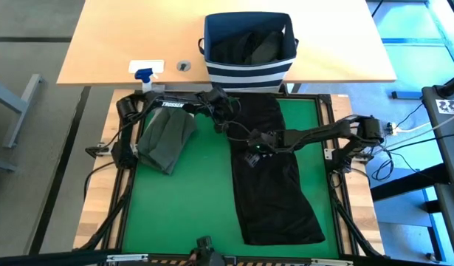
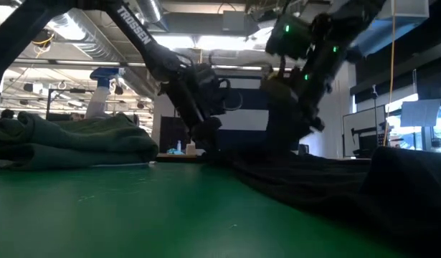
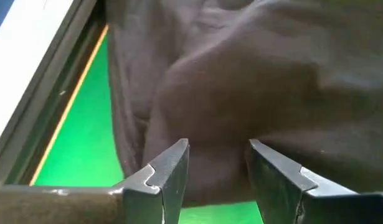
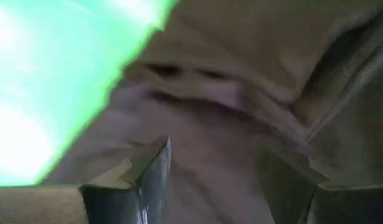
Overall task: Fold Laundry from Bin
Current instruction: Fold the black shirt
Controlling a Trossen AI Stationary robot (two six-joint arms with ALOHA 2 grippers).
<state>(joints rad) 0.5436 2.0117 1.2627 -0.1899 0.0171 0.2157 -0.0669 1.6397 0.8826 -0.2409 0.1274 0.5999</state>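
Black garment [image 1: 274, 177] lies lengthwise on the green mat's [image 1: 190, 207] right half; we see left gripper [image 1: 225, 111] and right gripper [image 1: 250, 137], fingers apart, over its left edge. Olive garment [image 1: 166, 139] left; bin [image 1: 249, 46] beyond.

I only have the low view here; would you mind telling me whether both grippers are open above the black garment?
Observer: Yes. The left wrist view shows the left gripper open over the black garment.
Operator: And the right one?
Observer: The right gripper is open too, with dark cloth beyond its fingers.
Operator: Is anything left in the bin?
Observer: From above, the bin holds more dark cloth, and a folded olive garment lies left of the black one.
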